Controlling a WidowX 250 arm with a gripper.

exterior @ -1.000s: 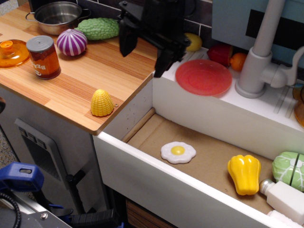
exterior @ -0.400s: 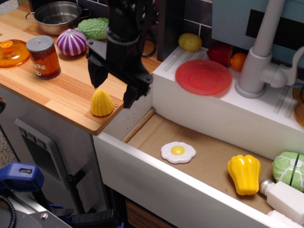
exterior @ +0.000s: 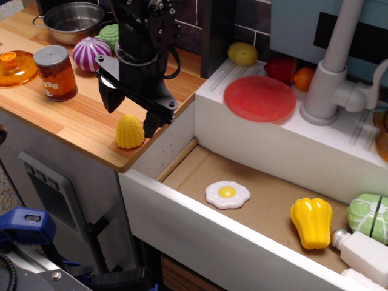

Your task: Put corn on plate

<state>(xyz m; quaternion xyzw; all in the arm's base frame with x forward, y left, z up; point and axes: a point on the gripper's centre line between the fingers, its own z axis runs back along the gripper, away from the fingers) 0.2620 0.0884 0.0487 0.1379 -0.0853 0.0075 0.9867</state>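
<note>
The small yellow ridged plastic corn stub (exterior: pixel 130 131) stands upright on the wooden bench (exterior: pixel 73 118), near its front right corner, dome up and flat base down, so its long axis is vertical. The black gripper (exterior: pixel 130 111) hangs directly above it with its fingers spread apart and empty, one finger (exterior: pixel 109 97) to the left of the corn and the other (exterior: pixel 151 123) to its right, the tips about level with the dome's top. The corn therefore lies just below and between the fingers; a short straight descent looks like all that a grasp needs.

The corn's kernel rows give a ribbed, hard surface that should hold well between the pads. The flat round red-pink plastic plate (exterior: pixel 260 97), smooth with a low rim, sits well apart to the right on the white sink ledge (exterior: pixel 339 130), bare and about level with the bench.
</note>
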